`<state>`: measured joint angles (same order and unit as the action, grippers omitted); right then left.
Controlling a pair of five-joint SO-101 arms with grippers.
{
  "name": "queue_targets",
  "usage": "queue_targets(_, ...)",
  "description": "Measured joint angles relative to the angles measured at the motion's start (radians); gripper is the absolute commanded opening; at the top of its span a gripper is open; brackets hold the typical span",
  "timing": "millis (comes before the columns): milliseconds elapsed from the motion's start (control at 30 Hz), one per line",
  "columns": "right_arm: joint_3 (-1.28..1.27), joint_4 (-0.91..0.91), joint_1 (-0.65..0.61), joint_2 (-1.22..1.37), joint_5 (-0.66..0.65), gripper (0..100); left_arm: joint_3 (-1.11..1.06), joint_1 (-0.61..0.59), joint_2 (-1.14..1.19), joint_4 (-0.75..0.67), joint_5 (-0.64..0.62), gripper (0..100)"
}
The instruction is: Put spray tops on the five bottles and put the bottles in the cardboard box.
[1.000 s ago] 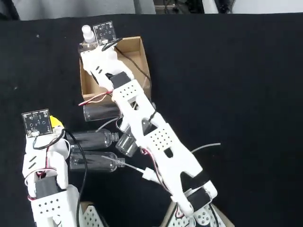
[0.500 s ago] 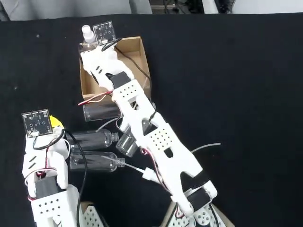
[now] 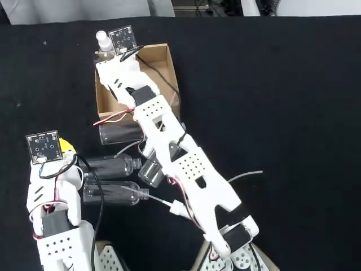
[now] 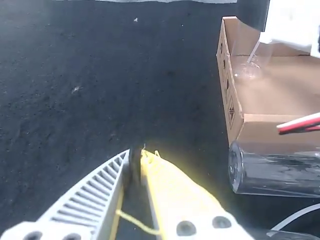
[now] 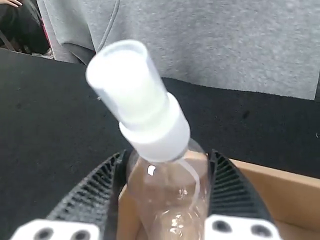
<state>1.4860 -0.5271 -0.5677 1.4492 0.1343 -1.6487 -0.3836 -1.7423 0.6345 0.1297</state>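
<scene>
five bottles: one capped bottle (image 3: 103,55) and four uncapped bottles (image 3: 120,134) (image 3: 113,166) (image 3: 115,193) (image 3: 151,172). at least two spray tops (image 5: 135,95) can be counted. one cardboard box (image 3: 159,59). two arms (image 3: 53,192) (image 3: 186,169).

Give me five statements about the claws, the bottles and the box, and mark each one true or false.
1. The right claw is shut on a bottle that has a white spray top. True.
2. That bottle lies flat on the table. False: it is held at the far corner of the cardboard box.
3. The left claw grips a bottle. False: it is shut on nothing, above bare table.
4. Other bottles lie on their sides on the table near the box. True.
5. The box is packed full. False: the left wrist view shows bare cardboard floor.
</scene>
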Motion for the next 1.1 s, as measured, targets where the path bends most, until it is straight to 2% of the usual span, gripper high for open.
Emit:
queue_targets(433,0.000,0.000,0.000,0.000,0.000,17.3,0.000,0.000,0.000,0.000,0.000,3)
queue_targets(633,0.000,0.000,0.000,0.000,0.000,33.0,0.000,0.000,-0.002,0.000,0.000,3)
queue_targets(1100,0.000,-0.026,0.000,0.002,0.000,31.9,0.000,0.002,0.011,0.000,0.002,3)
